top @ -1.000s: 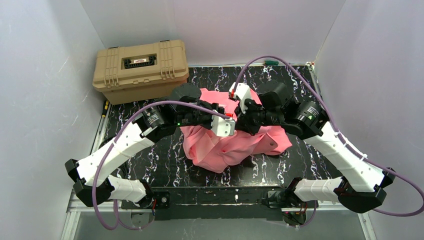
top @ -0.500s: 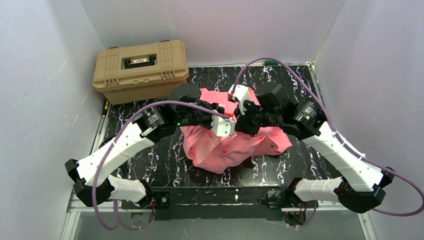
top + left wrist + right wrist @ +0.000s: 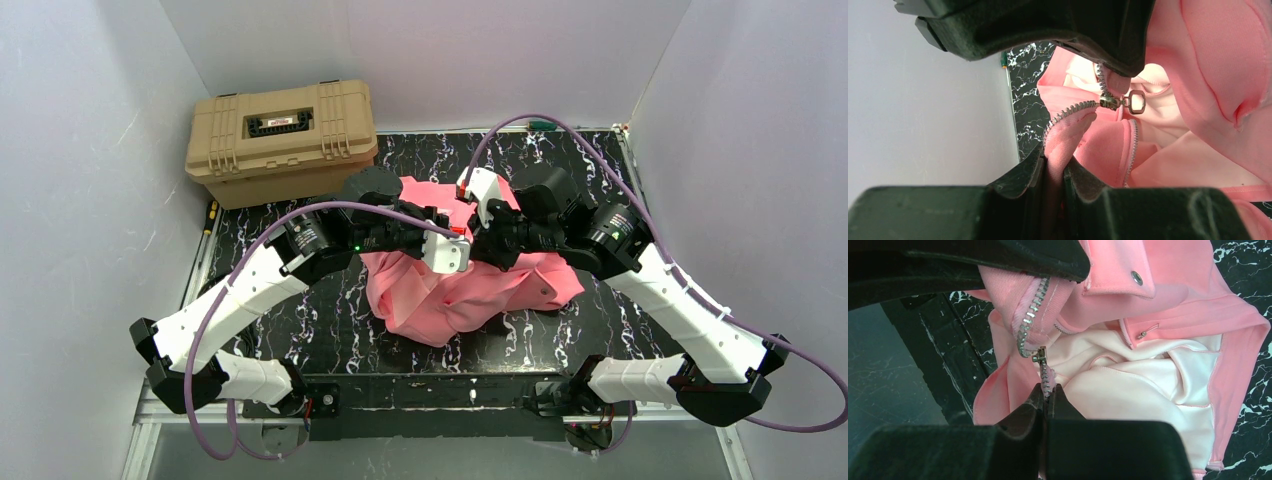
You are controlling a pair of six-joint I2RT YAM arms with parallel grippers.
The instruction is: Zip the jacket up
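Note:
The salmon-pink jacket (image 3: 460, 290) lies bunched in the middle of the table, its pale lining (image 3: 1138, 385) showing. My two grippers meet above it. My left gripper (image 3: 1054, 167) is shut on a fold of the jacket's front edge, from which the zipper teeth (image 3: 1068, 109) run up to the metal slider (image 3: 1110, 101) and its pull tab (image 3: 1136, 101). My right gripper (image 3: 1047, 392) is shut on the thin zipper tape just below the slider (image 3: 1039, 355). In the top view the left gripper (image 3: 458, 250) and right gripper (image 3: 482, 243) nearly touch.
A tan hard case (image 3: 282, 140) stands at the back left corner. White walls close in the black marbled table (image 3: 300, 300) on three sides. A snap pocket flap (image 3: 1136, 277) of the jacket hangs near the left gripper's fingers (image 3: 1038, 260).
The right arm has edged slightly down. Both grips on the jacket stay the same.

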